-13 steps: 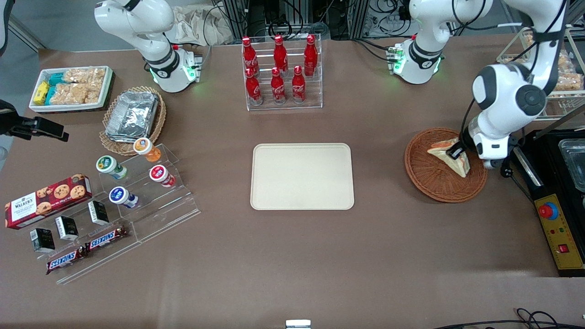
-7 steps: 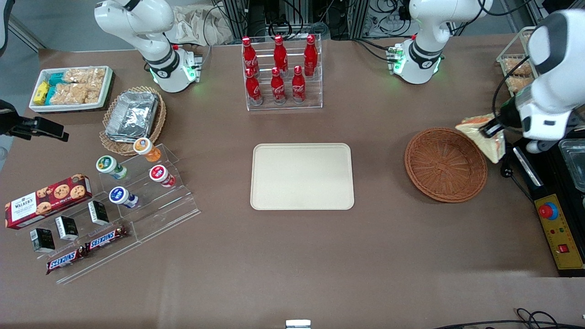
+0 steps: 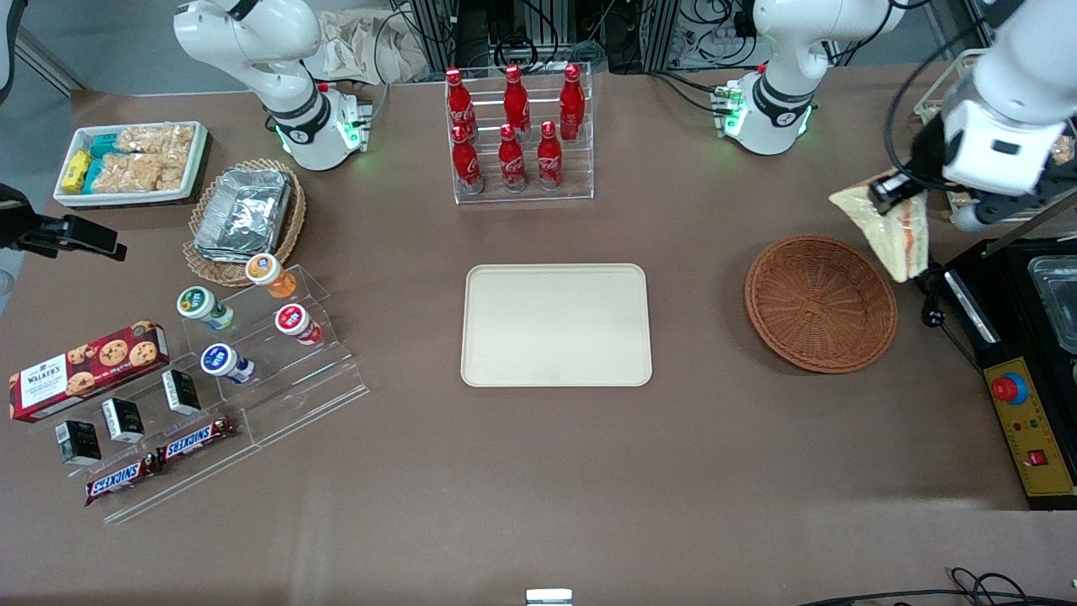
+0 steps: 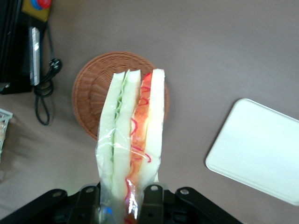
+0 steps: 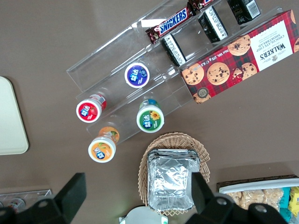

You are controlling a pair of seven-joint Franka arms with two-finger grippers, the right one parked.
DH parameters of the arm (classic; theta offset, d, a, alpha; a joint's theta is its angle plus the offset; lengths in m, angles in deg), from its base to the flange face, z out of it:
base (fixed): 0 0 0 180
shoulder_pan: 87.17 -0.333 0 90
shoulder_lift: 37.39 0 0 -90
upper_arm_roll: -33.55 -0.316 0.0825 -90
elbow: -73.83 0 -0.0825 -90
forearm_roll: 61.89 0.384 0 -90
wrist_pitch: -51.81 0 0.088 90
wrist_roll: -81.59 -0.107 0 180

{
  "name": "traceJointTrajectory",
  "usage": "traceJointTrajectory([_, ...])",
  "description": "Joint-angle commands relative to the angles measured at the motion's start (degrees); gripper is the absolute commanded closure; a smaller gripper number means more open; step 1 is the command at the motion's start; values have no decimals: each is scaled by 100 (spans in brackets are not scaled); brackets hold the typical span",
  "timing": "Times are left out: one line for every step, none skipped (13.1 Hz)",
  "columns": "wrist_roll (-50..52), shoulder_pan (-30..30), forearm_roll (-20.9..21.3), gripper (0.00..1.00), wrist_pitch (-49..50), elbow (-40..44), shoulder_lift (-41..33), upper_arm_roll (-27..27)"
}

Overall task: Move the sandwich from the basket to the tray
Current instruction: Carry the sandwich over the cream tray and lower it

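My left gripper [image 3: 893,195] is shut on the sandwich [image 3: 890,229], a plastic-wrapped wedge of white bread with orange and green filling. It hangs in the air above the table, beside the basket's rim toward the working arm's end. In the wrist view the sandwich [image 4: 133,135] points away from the gripper [image 4: 124,198], with the reddish-brown wicker basket [image 4: 91,95] standing empty below it. The basket [image 3: 820,303] has nothing in it. The cream-beige tray [image 3: 556,325] lies flat and bare at the table's middle; a corner of the tray [image 4: 257,149] shows in the wrist view.
A rack of red cola bottles [image 3: 515,135] stands farther from the camera than the tray. A black control box [image 3: 1026,421] with a red button sits at the working arm's end. Toward the parked arm's end are an acrylic snack stand [image 3: 227,370] and a foil-container basket [image 3: 244,215].
The gripper lifted the sandwich out of the basket, carried it up and sideways off the rim, then rose farther from the camera. The basket now stands empty.
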Motion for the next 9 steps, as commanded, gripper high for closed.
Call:
traceJointTrajectory([43, -7, 73, 100, 165, 356, 223, 546])
traceJointTrajectory([139, -7, 64, 100, 156, 400, 293, 801])
traceJointTrajectory([375, -7, 47, 100, 104, 461, 433, 1047])
traceJointTrajectory([568, -7, 29, 100, 77, 540, 609, 1275])
traceJointTrajectory([683, -7, -14, 100, 34, 558, 767, 1478])
traceJointTrajectory([763, -7, -32, 100, -115, 550, 891, 1654])
traceJointTrajectory([842, -7, -41, 100, -273, 515, 1005, 1786])
traceJointTrajectory([956, -7, -41, 100, -466, 506, 1198, 1944])
traceJointTrajectory([1044, 2, -41, 100, -685, 488, 1391, 2094])
